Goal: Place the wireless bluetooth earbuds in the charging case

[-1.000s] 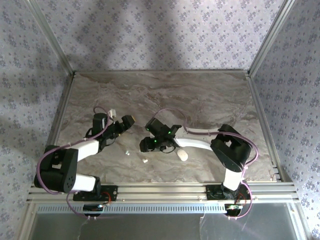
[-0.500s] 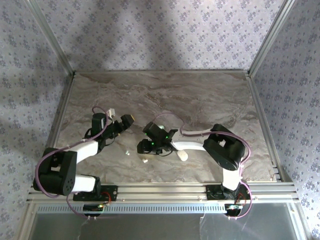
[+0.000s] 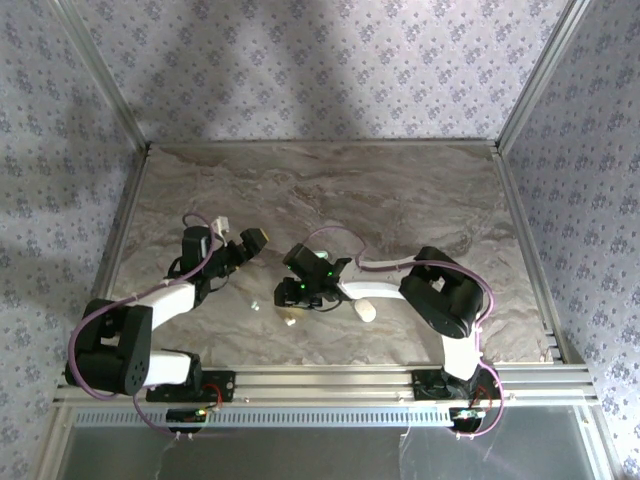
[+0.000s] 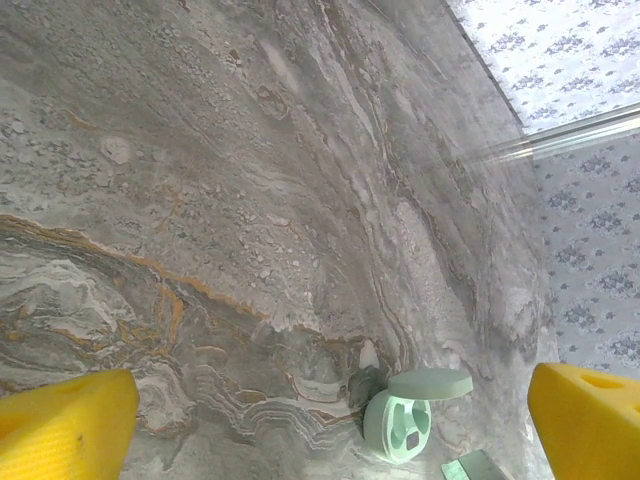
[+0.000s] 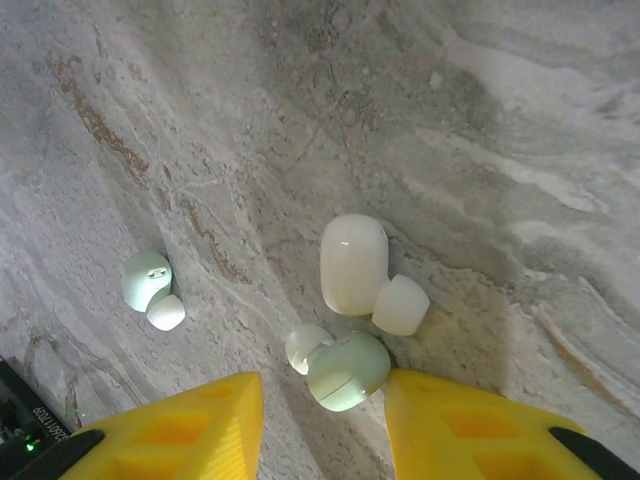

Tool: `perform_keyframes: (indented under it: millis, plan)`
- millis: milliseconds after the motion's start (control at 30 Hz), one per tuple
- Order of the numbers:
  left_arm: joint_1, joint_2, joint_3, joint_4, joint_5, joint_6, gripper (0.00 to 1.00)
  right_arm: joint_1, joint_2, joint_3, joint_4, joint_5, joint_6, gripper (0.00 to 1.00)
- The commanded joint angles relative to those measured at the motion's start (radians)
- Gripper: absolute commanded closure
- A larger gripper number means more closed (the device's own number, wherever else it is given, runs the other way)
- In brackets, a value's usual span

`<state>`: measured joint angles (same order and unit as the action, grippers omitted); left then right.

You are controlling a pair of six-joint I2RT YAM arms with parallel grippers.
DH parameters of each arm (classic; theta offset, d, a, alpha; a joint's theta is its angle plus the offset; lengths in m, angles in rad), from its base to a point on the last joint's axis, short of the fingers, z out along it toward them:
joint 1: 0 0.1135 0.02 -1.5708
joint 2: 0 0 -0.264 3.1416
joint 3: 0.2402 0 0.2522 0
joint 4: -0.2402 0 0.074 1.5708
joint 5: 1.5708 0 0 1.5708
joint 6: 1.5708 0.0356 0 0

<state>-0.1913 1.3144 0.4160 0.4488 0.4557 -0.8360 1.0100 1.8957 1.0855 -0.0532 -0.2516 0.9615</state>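
Right gripper (image 5: pixel 320 388), jaws partly apart, flanks a mint earbud (image 5: pixel 350 368).

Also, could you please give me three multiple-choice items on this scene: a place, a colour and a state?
1. Where does the small mint-green plastic earbud nearest the right pincer lie? A between its fingers; B inside a case; C on the wall.
2. What colour is the oval plastic charging case? A black; B mint green; C red.
3. How is its lid? A shut; B missing; C open.
A: yellow fingers flank it. B: its shell is pale green. C: the lid is swung up.
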Motion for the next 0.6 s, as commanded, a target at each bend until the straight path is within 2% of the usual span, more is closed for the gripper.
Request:
perform_keyframes:
  millis: [0,567]
  plan:
    - [0.006,-0.028,-0.006,0.017,0.008,0.001,0.00,-0.010,0.036,0.025,0.033,0.017,0.013,0.61]
    - [0.008,-0.037,-0.006,0.013,0.008,0.003,0.00,-0.042,0.077,0.054,0.042,0.000,0.009,0.68]
